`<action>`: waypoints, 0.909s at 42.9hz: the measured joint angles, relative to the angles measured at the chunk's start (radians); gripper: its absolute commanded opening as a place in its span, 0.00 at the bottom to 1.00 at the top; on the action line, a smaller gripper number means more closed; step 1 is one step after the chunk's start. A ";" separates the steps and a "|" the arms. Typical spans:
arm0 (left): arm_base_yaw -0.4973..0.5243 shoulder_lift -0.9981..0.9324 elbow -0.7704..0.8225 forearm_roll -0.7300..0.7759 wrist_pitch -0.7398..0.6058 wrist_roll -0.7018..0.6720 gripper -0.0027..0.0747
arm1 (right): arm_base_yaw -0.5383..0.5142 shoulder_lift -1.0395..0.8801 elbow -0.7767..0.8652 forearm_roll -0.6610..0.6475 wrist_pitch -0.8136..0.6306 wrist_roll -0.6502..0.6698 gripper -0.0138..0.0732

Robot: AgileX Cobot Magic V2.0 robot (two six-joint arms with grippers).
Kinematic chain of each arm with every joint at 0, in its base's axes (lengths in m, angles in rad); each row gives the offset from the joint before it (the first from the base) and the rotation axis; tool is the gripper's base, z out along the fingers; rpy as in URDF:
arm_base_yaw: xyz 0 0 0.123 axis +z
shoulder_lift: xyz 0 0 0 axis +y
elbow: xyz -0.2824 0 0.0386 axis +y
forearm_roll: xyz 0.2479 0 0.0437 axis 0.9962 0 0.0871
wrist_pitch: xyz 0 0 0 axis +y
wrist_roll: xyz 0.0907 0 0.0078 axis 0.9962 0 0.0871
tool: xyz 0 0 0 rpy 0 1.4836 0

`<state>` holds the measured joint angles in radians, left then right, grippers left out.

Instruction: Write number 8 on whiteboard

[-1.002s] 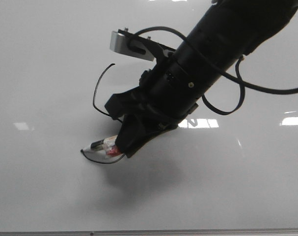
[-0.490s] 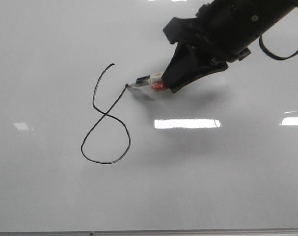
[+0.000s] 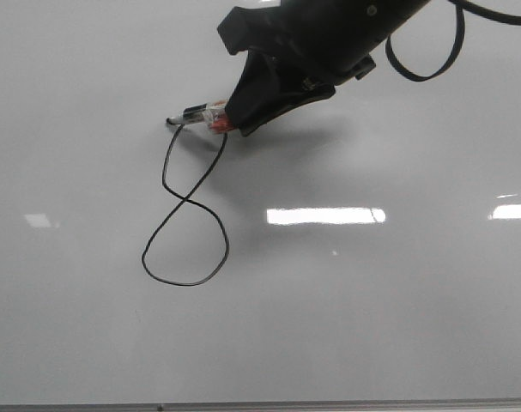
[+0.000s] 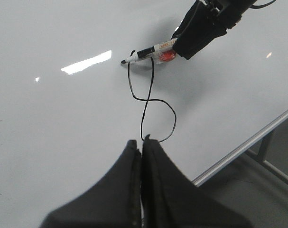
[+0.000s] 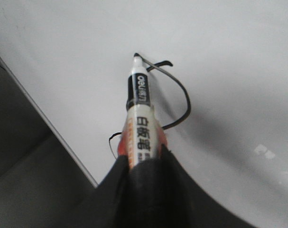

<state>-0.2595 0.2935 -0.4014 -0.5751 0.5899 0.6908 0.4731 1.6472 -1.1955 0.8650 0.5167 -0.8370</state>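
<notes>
item 1. large glossy pale grey-white flat whiteboard (image 3: 397,309), lying under both arms and filling the front view. bright rectangular light reflections on its surface; thin grey frame along its near edge.

item 2. thin black hand-drawn number 8 (image 3: 184,225), on the left half of the whiteboard in the front view. lower loop larger and rounder, upper loop narrower. the two strokes cross at mid-height. the top of the upper loop meets the pen tip; whether the loop is fully closed there cannot be told.

item 3. white-barrelled marker pen with black band, printed lettering and orange-red end (image 3: 200,114). held at a low slant, tip pointing toward the left side of the board. the tip rests on or just at the surface at the top of the number 8.

item 4. black right gripper (image 3: 264,90), reaching in from the upper right of the front view. its fingers are closed tight around the rear of the marker pen, the barrel sticking out between them, as the right wrist view shows (image 5: 143,164). black cables loop beside the arm.

item 5. black left gripper (image 4: 141,156), seen only in the left wrist view. its two fingers are pressed together with nothing between them. it is held high, away from the number 8 and well apart from the marker pen.
</notes>
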 measured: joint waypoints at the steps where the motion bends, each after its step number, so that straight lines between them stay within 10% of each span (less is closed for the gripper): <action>1: 0.000 0.000 0.000 0.000 0.000 0.000 0.01 | 0.005 -0.010 0.000 -0.003 0.013 0.000 0.09; 10: 0.000 0.016 -0.012 0.000 0.025 0.035 0.10 | 0.055 -0.138 -0.013 -0.090 0.208 -0.155 0.09; 20: 0.000 0.252 -0.166 -0.022 0.182 0.238 0.70 | 0.182 -0.163 -0.072 -0.352 0.341 -0.316 0.09; 39: -0.228 0.613 -0.282 -0.032 0.207 0.421 0.56 | 0.370 -0.163 -0.079 -0.451 0.337 -0.325 0.09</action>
<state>-0.4874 0.9067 -0.6836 -0.6075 0.7965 1.1116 0.8432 1.4847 -1.2745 0.4136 0.8538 -1.1616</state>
